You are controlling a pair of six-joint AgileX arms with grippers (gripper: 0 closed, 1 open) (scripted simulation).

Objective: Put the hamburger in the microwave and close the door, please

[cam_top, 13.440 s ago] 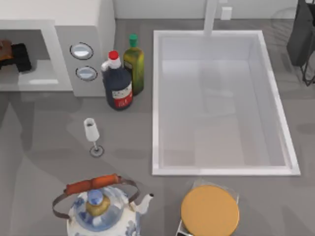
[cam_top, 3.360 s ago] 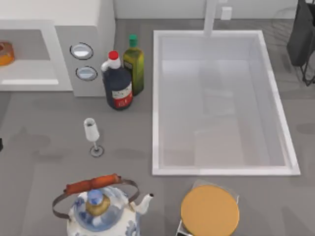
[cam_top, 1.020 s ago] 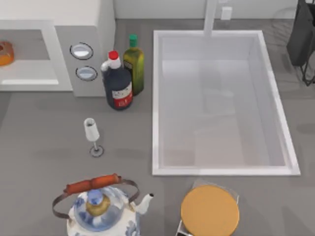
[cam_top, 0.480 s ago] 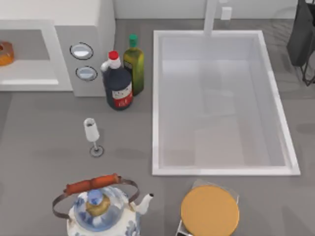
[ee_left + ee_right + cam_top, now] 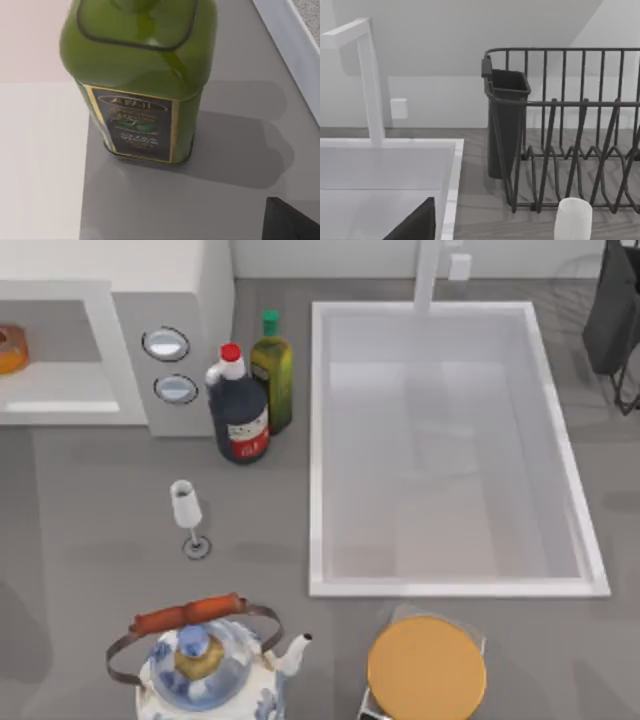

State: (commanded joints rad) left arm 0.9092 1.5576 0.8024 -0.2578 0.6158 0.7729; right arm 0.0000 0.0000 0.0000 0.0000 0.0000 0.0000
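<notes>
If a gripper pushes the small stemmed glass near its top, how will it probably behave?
The stemmed glass would probably tip easily: its bowl stands high on a thin stem over a small foot. It looks light, so it may slide. Once lying down, it could roll.

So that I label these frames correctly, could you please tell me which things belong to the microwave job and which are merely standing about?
Job:
hamburger, inside the open cavity
microwave

Standing about:
green oil bottle
dark sauce bottle
wine glass
kettle
orange disc
sink
dish rack
</notes>
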